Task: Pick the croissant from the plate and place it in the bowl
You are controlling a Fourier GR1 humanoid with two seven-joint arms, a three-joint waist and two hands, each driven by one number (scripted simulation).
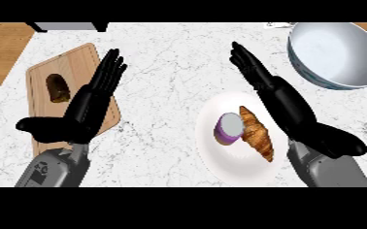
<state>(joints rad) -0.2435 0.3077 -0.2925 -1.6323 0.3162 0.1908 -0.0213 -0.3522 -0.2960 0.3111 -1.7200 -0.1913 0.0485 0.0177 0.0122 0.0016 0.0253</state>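
Croissant point(257, 133) lies lengthwise on plate point(224, 167), just left of nearer right hand point(287, 102); both hands' fingers straight, holding nothing; left hand point(90, 104) farther.

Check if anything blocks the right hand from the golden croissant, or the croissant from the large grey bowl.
Nothing visible does. The black right hand is beside the golden croissant; the purple round slice lies on its other side. Bare marble counter runs to the grey bowl.
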